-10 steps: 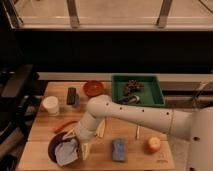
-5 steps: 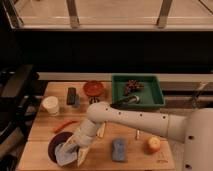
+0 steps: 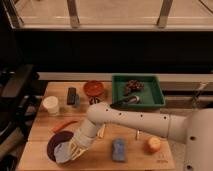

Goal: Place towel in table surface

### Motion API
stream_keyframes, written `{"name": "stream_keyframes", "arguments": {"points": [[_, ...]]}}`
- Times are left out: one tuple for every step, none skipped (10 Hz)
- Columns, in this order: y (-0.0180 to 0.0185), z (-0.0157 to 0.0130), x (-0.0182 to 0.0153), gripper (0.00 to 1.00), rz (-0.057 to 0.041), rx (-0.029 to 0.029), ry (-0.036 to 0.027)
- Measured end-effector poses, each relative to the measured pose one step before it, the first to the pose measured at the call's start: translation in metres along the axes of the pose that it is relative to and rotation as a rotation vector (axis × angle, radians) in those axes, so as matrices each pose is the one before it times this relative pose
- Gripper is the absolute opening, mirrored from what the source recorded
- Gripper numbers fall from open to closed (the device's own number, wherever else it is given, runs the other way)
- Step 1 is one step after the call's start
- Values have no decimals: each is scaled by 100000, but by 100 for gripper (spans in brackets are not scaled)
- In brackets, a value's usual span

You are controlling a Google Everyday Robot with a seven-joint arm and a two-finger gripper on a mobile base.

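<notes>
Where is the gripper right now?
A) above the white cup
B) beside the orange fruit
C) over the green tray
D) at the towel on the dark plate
D: the gripper is down at the pale towel on the dark plate, well away from the green tray.

We work from one camera view. It looks from above the near long edge of the table, facing forward and steeply down. The range is moderate: the whole tabletop fits in the frame, with the green tray at the far side and window bars beyond it along the top. The arm enters from the lower right corner and crosses leftward. The gripper sits at lower left, near the front edge, at the towel.
</notes>
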Motion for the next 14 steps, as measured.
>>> {"name": "stream_keyframes", "arguments": {"points": [[92, -1116, -411, 0, -389, 1400, 1957], [46, -1169, -366, 0, -448, 1292, 1756], [-153, -1138, -388, 0, -823, 1113, 1369], [-226, -1574, -277, 0, -1469, 1367, 1708], [-305, -1533, 129, 0, -1038, 1214, 2175], [-183, -522, 160, 0, -740, 458, 1026], [-221, -268, 299, 0, -1103, 735, 615], [-173, -248, 269, 0, -909, 1300, 161], [-228, -230, 256, 0, -895, 1596, 115], [-407, -172, 293, 0, -803, 1581, 88], [-477, -17, 335, 0, -864, 1740, -556], [-406, -27, 369, 0, -679, 1878, -924], [-219, 212, 281, 0, -411, 1438, -1813], [-352, 786, 51, 0, -766, 483, -2522]]}}
